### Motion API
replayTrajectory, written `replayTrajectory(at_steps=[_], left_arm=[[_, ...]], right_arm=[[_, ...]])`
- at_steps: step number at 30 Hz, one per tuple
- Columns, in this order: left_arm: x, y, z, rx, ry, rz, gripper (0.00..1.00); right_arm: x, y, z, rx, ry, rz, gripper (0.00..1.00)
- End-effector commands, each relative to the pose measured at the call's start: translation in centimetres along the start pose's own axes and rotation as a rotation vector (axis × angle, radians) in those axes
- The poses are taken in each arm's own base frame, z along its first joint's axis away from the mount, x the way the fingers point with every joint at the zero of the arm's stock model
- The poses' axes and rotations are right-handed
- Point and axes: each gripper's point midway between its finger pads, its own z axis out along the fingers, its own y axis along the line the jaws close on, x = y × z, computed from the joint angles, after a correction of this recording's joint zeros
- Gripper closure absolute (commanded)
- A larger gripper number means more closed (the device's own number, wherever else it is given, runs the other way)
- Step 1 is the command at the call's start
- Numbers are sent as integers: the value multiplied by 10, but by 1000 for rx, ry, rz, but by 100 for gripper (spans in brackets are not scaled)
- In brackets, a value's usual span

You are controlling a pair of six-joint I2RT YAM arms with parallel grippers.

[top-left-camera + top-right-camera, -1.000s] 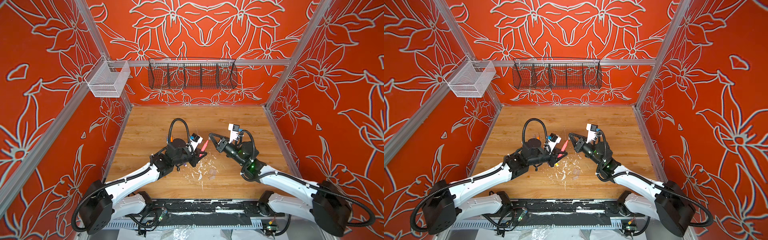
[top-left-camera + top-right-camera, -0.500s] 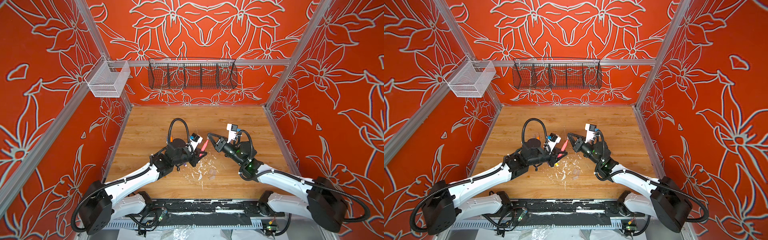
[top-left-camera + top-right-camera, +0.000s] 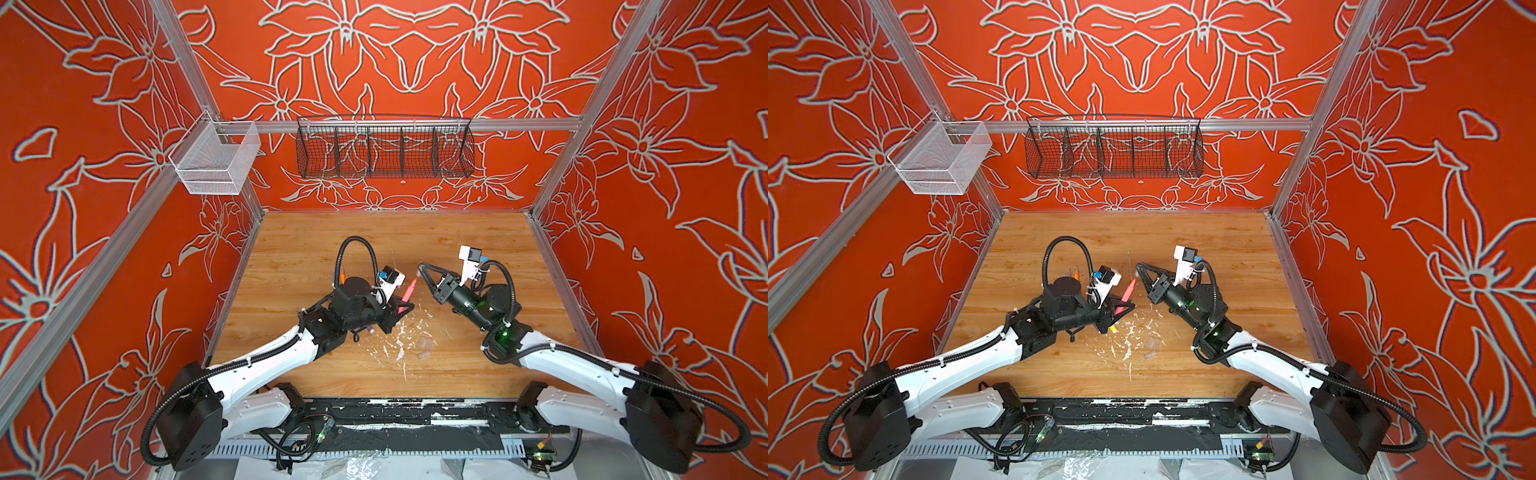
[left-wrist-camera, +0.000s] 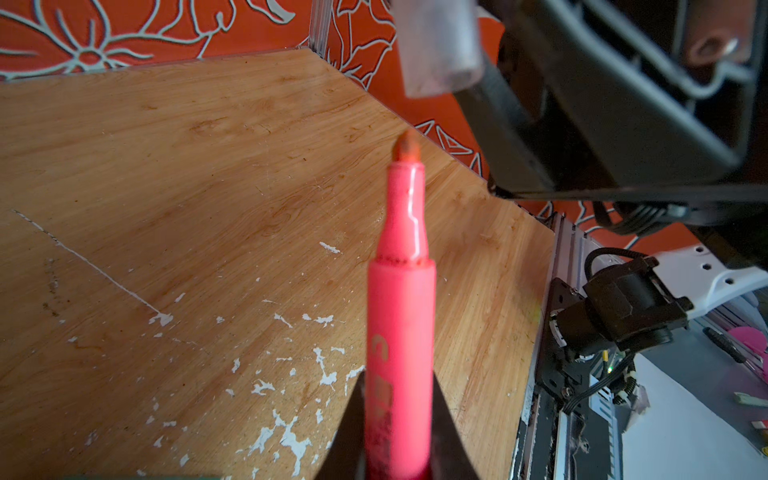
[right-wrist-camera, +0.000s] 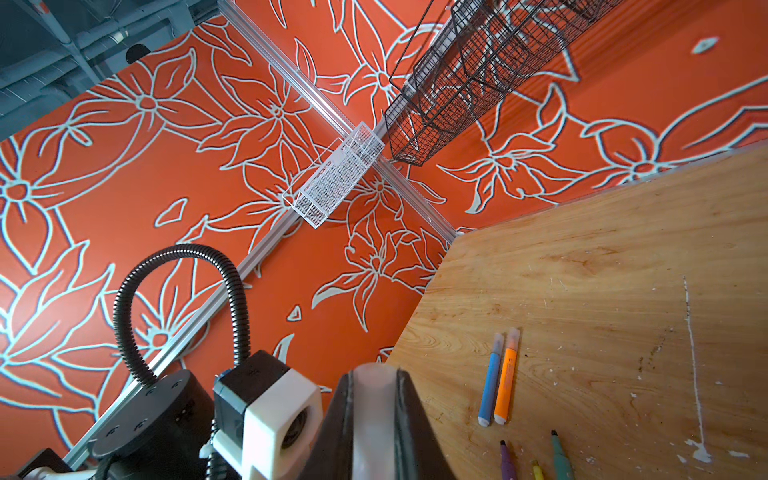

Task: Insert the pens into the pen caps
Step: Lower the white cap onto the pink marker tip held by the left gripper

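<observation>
My left gripper (image 4: 399, 386) is shut on a pink pen (image 4: 401, 332), whose bare tip points up at an angle. In both top views the pink pen (image 3: 409, 289) (image 3: 1128, 289) aims at my right gripper (image 3: 420, 268), which is shut on a translucent pen cap (image 5: 372, 415). That pen cap (image 4: 438, 45) hangs just beyond the tip, slightly to one side and apart from it. Capped blue (image 5: 490, 382) and orange (image 5: 508, 374) pens lie side by side on the wood. Purple (image 5: 508, 461), yellow (image 5: 537, 471) and green (image 5: 561, 457) pens lie uncapped.
Two loose clear caps (image 3: 424, 343) (image 3: 424, 355) lie among white flecks in front of the grippers. A black wire basket (image 3: 384, 147) and a white mesh basket (image 3: 216, 160) hang on the walls. The left wrist camera (image 5: 270, 411) sits close beside the right fingers.
The right arm has shifted slightly while keeping the cap near the pen tip. The left arm and the pink pen have stayed put.
</observation>
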Motion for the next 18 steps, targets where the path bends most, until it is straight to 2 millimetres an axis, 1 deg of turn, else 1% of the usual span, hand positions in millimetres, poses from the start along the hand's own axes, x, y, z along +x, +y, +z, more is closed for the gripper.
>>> replayTrajectory(at_steps=[1,9,12,15,18], left_arm=[[-13,-8,-6,19,-53,40,100],[-13,-6,-7,4,-59,39,100],[-14,-3,-8,-12,-66,34,100],[-15,-1,-10,-28,-77,25,100],[-16,2,-12,-48,-87,19,100]], right_arm=[[3,4,2,-26,2,15,100],[17,3,10,-35,33,31,100],[21,6,11,-48,43,38,100],[33,11,9,-59,61,43,100],[48,8,0,-34,53,42,100]])
